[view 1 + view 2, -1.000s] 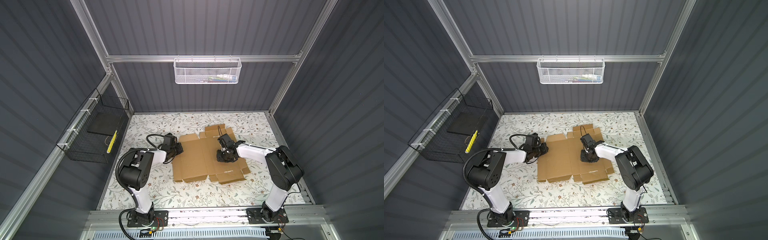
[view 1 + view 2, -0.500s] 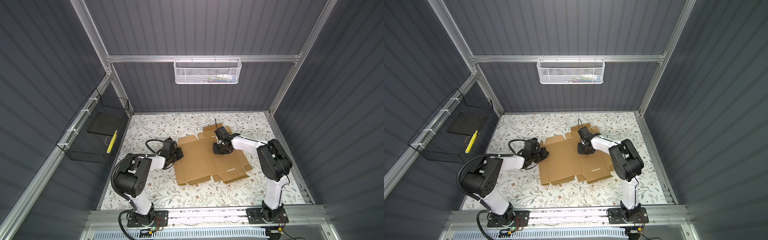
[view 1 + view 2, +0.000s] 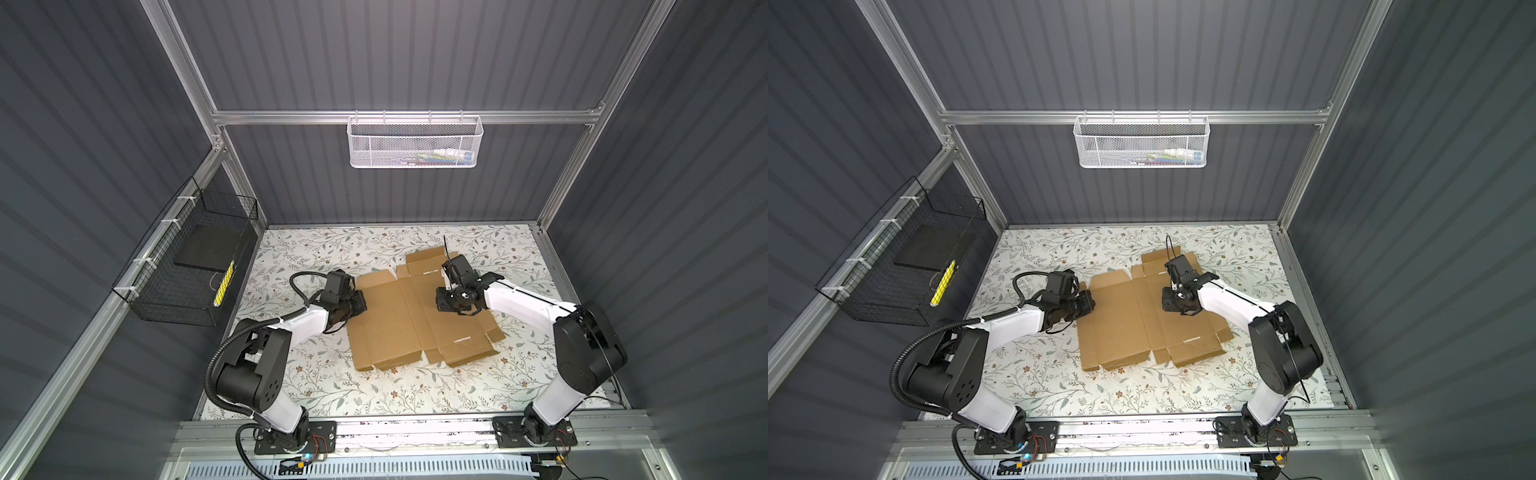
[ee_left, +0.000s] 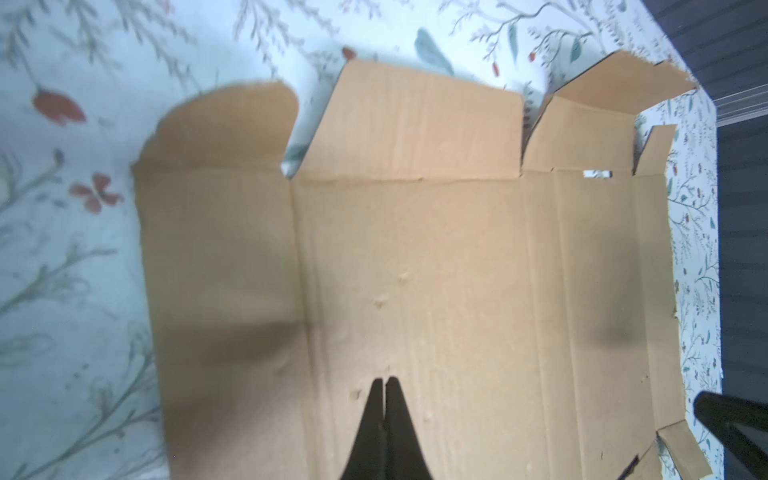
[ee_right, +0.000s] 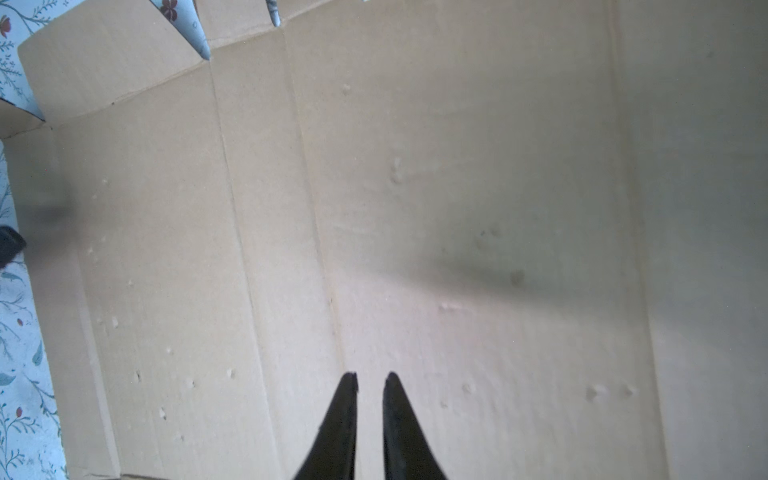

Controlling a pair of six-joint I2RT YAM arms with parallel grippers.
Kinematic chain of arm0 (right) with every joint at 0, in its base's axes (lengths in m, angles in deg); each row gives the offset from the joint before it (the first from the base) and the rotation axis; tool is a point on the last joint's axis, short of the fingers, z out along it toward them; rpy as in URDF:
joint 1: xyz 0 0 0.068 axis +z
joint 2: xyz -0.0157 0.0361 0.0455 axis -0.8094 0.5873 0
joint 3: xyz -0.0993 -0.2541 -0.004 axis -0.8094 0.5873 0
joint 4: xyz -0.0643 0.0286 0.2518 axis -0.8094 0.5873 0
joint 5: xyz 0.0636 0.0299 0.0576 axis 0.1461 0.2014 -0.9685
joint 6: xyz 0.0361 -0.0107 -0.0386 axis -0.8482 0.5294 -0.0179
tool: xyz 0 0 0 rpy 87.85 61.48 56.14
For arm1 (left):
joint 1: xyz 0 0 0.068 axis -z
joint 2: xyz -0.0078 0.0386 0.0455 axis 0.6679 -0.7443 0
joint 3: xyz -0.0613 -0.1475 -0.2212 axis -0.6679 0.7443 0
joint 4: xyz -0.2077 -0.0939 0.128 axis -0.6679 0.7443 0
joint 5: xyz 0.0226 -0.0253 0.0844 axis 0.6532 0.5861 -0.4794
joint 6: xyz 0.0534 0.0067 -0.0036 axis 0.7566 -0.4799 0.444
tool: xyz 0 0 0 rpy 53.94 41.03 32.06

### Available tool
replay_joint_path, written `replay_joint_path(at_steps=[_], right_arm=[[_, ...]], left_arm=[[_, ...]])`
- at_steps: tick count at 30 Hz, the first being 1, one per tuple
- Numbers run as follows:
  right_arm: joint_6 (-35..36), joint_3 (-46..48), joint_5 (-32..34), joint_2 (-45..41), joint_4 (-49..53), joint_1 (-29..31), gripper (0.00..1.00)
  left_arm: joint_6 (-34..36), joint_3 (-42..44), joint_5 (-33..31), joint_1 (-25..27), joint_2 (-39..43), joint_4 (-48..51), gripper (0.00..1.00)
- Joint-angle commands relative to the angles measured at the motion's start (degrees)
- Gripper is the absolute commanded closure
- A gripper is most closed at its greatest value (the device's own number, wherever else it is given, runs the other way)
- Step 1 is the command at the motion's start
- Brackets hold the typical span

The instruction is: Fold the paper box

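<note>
Now over the flat box (image 3: pixel 390 328), our left jaws clench empty, right jaws slightly parted; we should pin beside a crease.

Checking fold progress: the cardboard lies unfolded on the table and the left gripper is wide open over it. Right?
Not quite. The cardboard does lie unfolded on the table, but the left gripper is shut, tips together over it, as the left wrist view shows.
</note>
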Motion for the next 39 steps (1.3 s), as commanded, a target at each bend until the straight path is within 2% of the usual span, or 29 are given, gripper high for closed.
replay_joint_path(at_steps=[1,12,23,33,39], right_arm=[[-2.2,4.2,1.3,-2.7,0.9,0.3,0.82],[-6.5,11.1,1.9,-5.4,-0.5,0.2,0.82],[-6.3,11.9,-1.1,-0.7,-5.4,-2.1,0.82],[-1.0,3.9,-1.3,8.6,-2.9,-3.1,0.84],[2.8,-5.7,-1.9,15.3,2.1,-3.2,0.86]], left_arm=[[3.3,-4.0,-1.2,-1.4,-3.4,2.7,1.00],[4.7,-11.6,-1.2,-1.9,-13.6,1.3,1.00],[4.0,-8.0,-1.5,-1.9,-13.8,0.4,1.00],[2.5,-0.7,-1.0,-1.9,-11.6,-1.2,1.00],[-1.0,5.7,2.0,-1.7,-7.9,-4.3,1.00]])
